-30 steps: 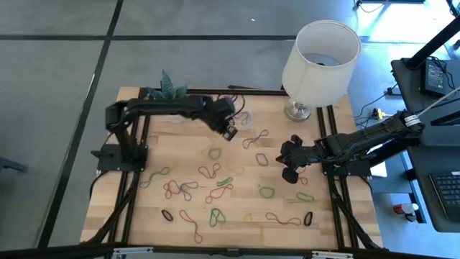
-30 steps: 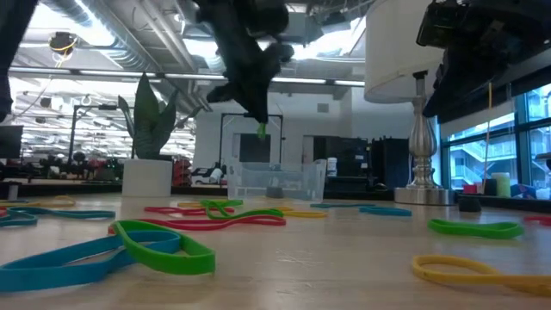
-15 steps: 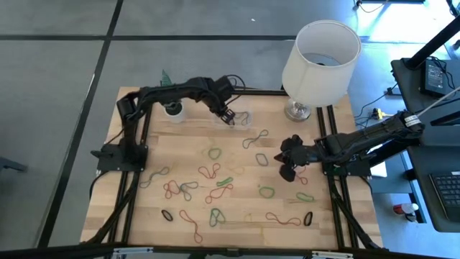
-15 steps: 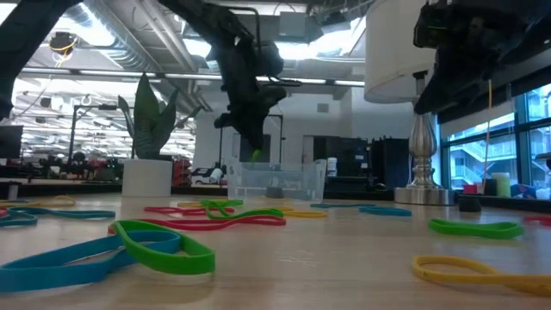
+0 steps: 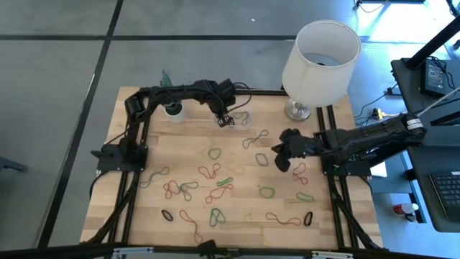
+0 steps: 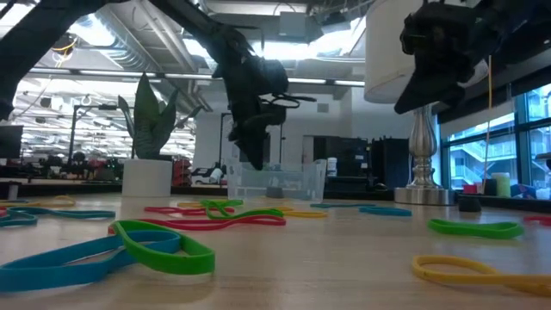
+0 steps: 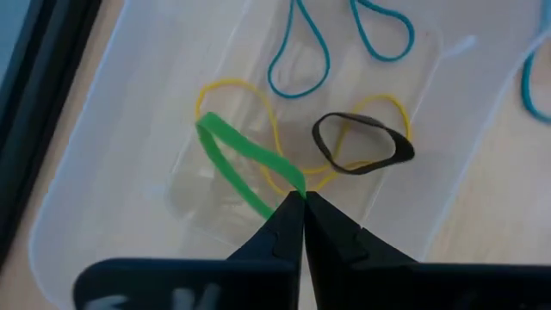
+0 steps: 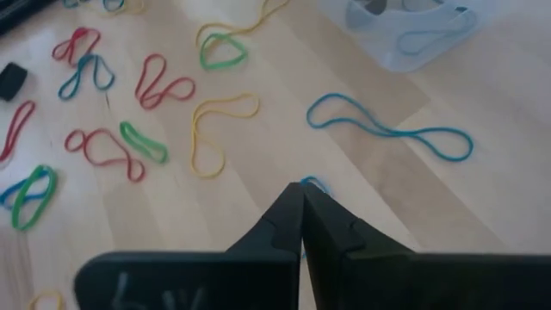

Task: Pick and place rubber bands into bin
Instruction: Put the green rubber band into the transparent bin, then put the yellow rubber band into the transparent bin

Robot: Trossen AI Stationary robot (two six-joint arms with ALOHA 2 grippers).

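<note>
left wrist view: left gripper [image 7: 299, 200] pinched on green band [image 7: 237, 164] over bin [image 7: 95, 164], poised for drop. right gripper [image 8: 301, 191] closed, holds nothing visible, above table mid-right.

Wood table [image 5: 180, 147] w/ loose rubber bands [image 5: 210, 172], bin [image 5: 241, 117], lamp [image 5: 316, 65], plant pot [image 5: 172, 110].
</note>
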